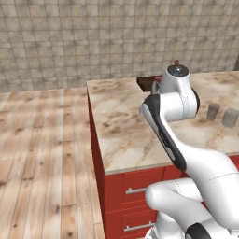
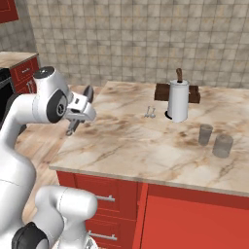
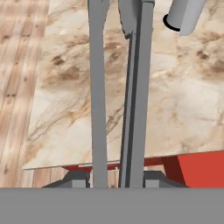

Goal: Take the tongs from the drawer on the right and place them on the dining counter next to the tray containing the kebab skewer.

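You have the tongs (image 3: 131, 100) in the gripper (image 3: 113, 179): in the hand view their two long grey arms rise straight up from between the two dark finger tips, which sit narrowly closed against them on either side. The left arm stands a little apart from the right one, and both run out past the top of that view, so you cannot see their far tips there.

In the right base view the gripper (image 2: 80, 116) sits at the near left corner of the dining counter (image 2: 141, 141), near its left edge and above the marble top. A short dark piece of the tongs (image 2: 72, 128) pokes down and left below the hand; another shows above and behind the hand.

Look across the marble top for the tray (image 2: 194, 93). It lies at the far side of the counter, dark brown, well apart from the hand, with the paper towel roll (image 2: 178, 101) standing upright in front of it and covering its middle. You can see the reddish-brown top of the paper towel holder above the roll. A small silvery utensil (image 2: 150, 113) lies just left of the roll, and two grey cups (image 2: 215, 139) stand to its right, nearer you.

In the left base view the arm's white elbow blocks most of the tray (image 1: 147, 83).
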Motion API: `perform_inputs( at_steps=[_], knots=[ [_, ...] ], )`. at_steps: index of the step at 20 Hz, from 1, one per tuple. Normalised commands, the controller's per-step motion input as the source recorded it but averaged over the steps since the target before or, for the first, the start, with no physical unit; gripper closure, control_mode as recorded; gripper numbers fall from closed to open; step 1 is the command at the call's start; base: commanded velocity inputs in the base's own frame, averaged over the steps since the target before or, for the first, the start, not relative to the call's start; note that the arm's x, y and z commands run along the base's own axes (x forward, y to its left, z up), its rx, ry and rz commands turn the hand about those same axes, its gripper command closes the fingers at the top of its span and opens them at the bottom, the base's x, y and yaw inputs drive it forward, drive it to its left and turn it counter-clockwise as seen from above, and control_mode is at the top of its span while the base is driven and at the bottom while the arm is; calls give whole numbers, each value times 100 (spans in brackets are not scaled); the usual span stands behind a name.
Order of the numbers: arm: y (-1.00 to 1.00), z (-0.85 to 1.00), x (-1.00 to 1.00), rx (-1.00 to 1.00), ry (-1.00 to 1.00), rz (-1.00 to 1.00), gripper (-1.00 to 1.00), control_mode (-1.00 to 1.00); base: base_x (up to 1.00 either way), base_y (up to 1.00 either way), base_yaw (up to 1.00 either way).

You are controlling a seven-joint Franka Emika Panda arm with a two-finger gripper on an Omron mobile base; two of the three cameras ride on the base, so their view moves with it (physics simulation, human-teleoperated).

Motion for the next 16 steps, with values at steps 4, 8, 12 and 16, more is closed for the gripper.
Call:
perform_inputs(
  at_steps=[4, 8, 12, 16],
  knots=[
    [0, 19, -19, 0, -9, 0, 100, -100, 0, 0, 0],
    [0, 10, -13, 0, -9, 1, 100, -100, 0, 0, 0],
    [0, 3, -1, 0, -2, 3, 100, -100, 0, 0, 0],
    [0, 6, -7, 0, 0, 2, 100, -100, 0, 0, 0]
  ],
)
